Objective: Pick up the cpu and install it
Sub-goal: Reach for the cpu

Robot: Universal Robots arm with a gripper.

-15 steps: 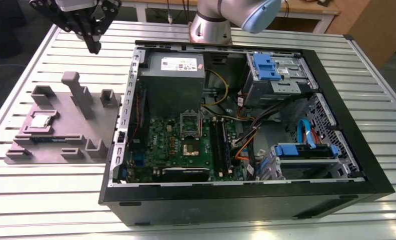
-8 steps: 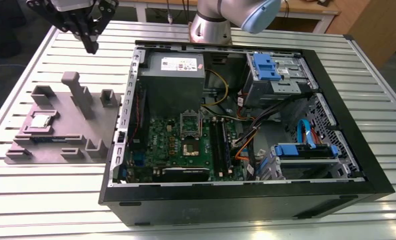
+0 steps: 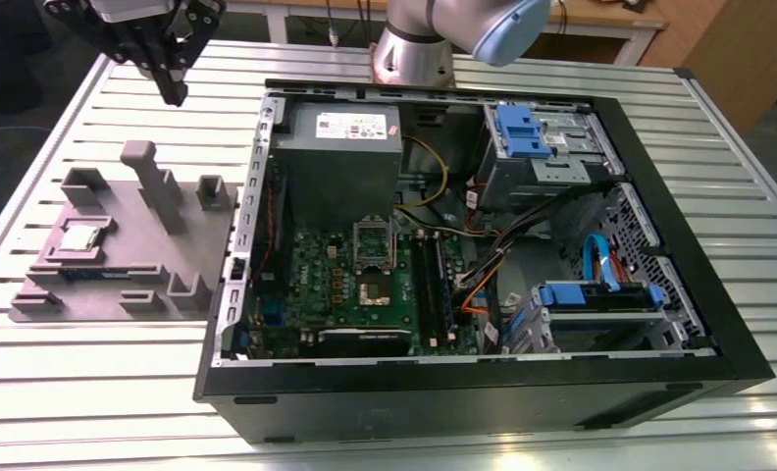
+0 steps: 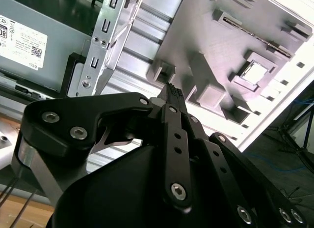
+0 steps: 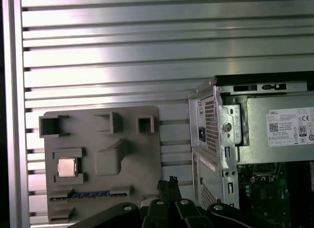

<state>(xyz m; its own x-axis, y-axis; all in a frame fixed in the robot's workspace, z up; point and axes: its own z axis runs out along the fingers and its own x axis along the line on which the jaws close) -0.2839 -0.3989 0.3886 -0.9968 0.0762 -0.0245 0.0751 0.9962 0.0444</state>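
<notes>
Ribbed desk (image 3: 101,392) carries a holder (image 3: 127,267) with the chip (image 3: 79,235), probably light and fragile, best gripped by edges; tool (image 3: 174,95) clenched, empty.

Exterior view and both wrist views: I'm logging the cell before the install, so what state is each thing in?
Small square silvery cpu: seated in the grey plastic fixture's recess, untouched.
Black gripper: shut, holding nothing, clear of the fixture.
Black computer case: on its side, side panel off, insides exposed.
</notes>
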